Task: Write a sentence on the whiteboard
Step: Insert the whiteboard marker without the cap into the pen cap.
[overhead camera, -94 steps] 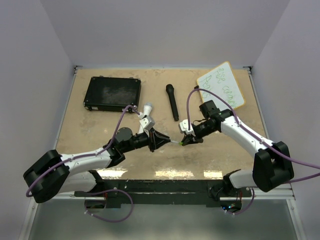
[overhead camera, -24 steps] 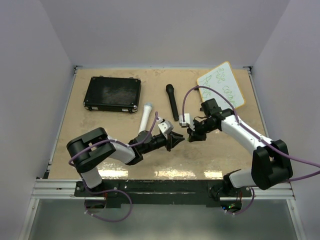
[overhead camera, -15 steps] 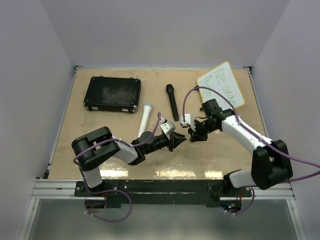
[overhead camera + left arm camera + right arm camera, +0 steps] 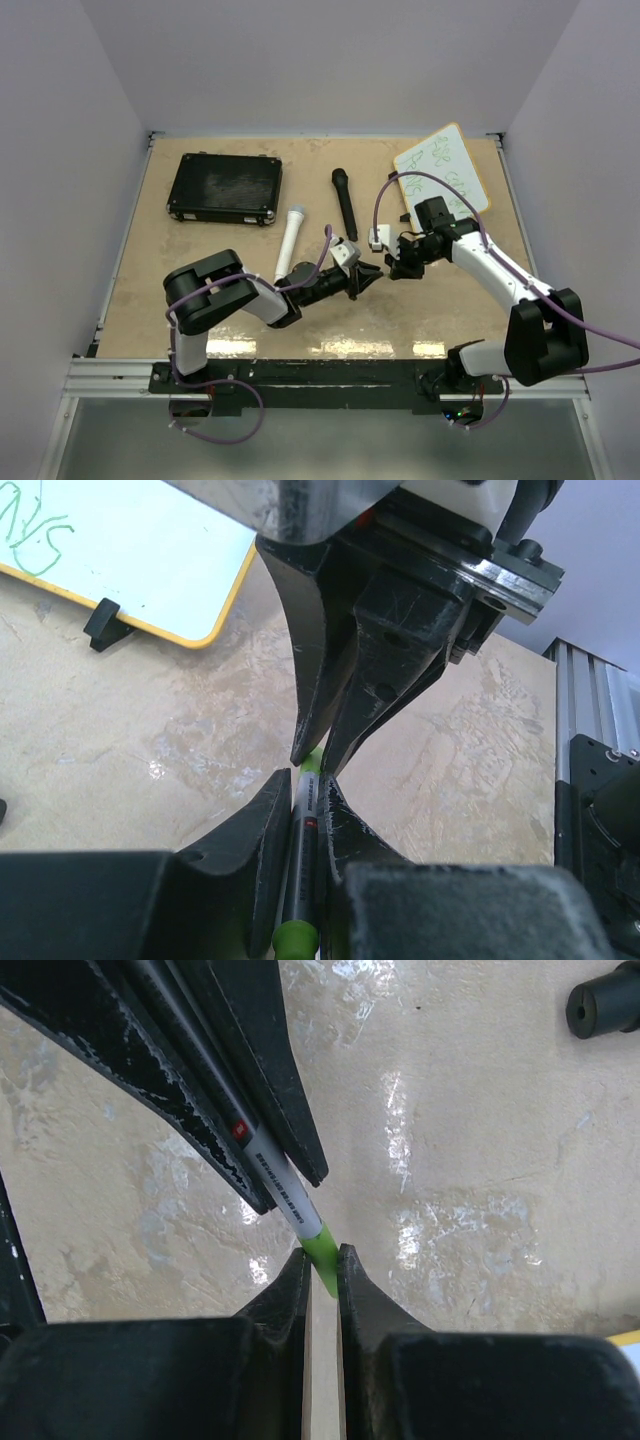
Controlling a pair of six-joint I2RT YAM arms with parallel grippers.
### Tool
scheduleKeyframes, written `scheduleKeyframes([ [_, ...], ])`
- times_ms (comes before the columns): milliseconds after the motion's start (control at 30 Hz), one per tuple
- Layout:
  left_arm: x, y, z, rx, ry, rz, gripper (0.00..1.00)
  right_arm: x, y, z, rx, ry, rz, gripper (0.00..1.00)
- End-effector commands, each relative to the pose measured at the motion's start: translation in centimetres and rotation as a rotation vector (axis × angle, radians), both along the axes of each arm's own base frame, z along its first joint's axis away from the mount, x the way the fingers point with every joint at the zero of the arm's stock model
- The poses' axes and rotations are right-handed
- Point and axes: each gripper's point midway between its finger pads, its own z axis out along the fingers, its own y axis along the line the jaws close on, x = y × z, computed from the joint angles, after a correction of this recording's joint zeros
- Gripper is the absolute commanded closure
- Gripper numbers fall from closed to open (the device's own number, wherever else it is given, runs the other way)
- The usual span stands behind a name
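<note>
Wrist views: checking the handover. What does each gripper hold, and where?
Both hold the marker: left gripper on its barrel, right gripper on its green end.

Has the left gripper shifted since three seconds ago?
Yes. The left gripper has moved right, from left of the black microphone to just right of its near end.

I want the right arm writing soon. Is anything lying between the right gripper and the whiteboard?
Nothing visible on the table lies between the right gripper and the whiteboard. The black stick lies off to the side, clear of that path.
</note>
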Motion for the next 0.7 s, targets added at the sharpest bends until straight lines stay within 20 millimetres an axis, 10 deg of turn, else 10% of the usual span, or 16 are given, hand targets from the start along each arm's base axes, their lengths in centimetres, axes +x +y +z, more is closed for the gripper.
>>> scheduleKeyframes([
  [0, -3.9, -3.9, -0.6, 0.004, 0.017, -0.161, 1.0, -3.0, 7.9, 9.0, 0.494, -0.024, 0.246, 1.0],
  [267, -3.9, -1.7, 0.0, 0.009, 0.011, -0.112, 1.0, -2.0, 7.1, 7.7, 0.431, -0.035, 0.204, 1.0],
  [667, -4.7, 4.1, -0.1, 0.089, 0.026, -0.084, 1.0, -1.5, 4.8, 7.6, 0.362, -0.065, 0.18, 0.49],
])
